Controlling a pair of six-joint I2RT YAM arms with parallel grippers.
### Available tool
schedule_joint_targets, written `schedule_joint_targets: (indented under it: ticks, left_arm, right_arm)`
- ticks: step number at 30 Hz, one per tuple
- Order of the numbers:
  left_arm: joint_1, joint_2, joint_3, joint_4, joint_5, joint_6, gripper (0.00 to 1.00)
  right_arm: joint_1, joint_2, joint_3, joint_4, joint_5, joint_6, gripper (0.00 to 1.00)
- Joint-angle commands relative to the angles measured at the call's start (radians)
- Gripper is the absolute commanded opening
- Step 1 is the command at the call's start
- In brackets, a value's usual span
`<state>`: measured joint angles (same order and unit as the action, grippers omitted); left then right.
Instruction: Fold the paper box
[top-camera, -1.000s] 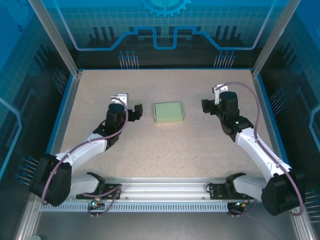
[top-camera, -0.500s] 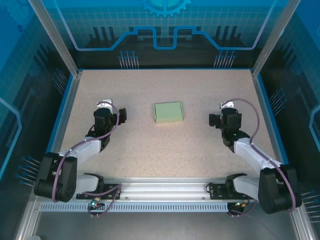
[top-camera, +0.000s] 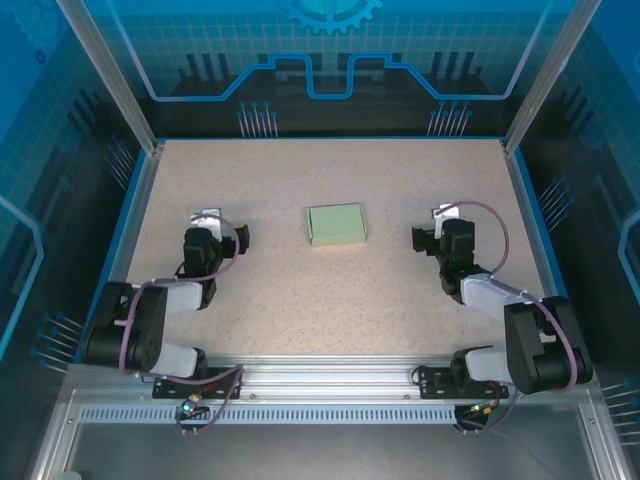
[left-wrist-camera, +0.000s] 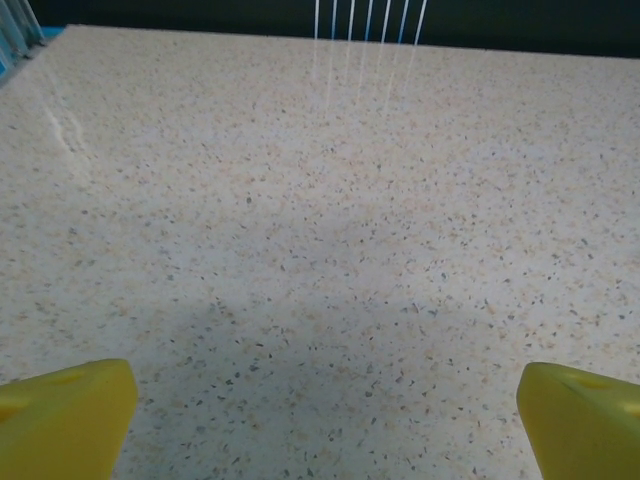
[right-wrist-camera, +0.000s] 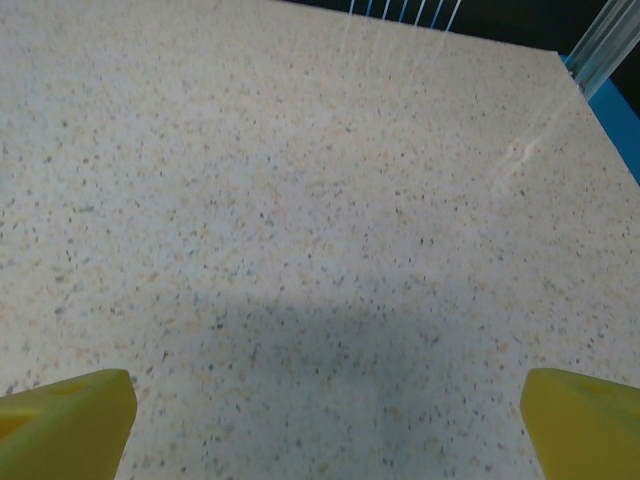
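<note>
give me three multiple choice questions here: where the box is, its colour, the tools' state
1. Where does the paper box lie? A) around the middle of the table B) on the front rail C) against the back wall
2. What colour is it? A) red B) pale green C) black
3. How do the left tool and right tool stand? A) both shut on the box B) one shut C) both open, empty
Answers: 1 A, it lies flat mid-table, apart from both tools. 2 B, the card is mint. 3 C, each wrist view shows yellow fingertips far apart over bare table.
</note>
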<state>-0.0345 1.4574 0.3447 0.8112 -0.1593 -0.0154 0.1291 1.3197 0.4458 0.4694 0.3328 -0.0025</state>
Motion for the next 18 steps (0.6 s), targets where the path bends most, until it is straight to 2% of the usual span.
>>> schedule_joint_targets:
  ticks: [1,3,7,10,14,18]
  left_arm:
    - [0.015,0.106,-0.005,0.216,0.069,0.034,0.99]
    - [0.022,0.082,0.013,0.129,0.073,0.018,0.99]
    - [0.027,0.094,0.038,0.110,0.109,0.027,0.99]
    - [0.028,0.092,0.041,0.097,0.110,0.025,0.99]
    - [0.028,0.092,0.042,0.100,0.110,0.025,0.99]
    - [0.027,0.092,0.042,0.100,0.109,0.026,0.99]
  right_arm:
    - [-0.032,0.019,-0.006,0.104,-0.076,-0.008,1.00]
    - [-0.036,0.017,-0.013,0.117,-0.101,-0.008,1.00]
    - [-0.045,0.018,-0.060,0.230,-0.170,-0.001,1.00]
    - [-0.047,0.087,-0.076,0.316,-0.186,0.003,1.00]
    - [-0.048,0.185,-0.038,0.335,-0.203,-0.002,1.00]
    - [-0.057,0.183,-0.017,0.290,-0.207,0.005,1.00]
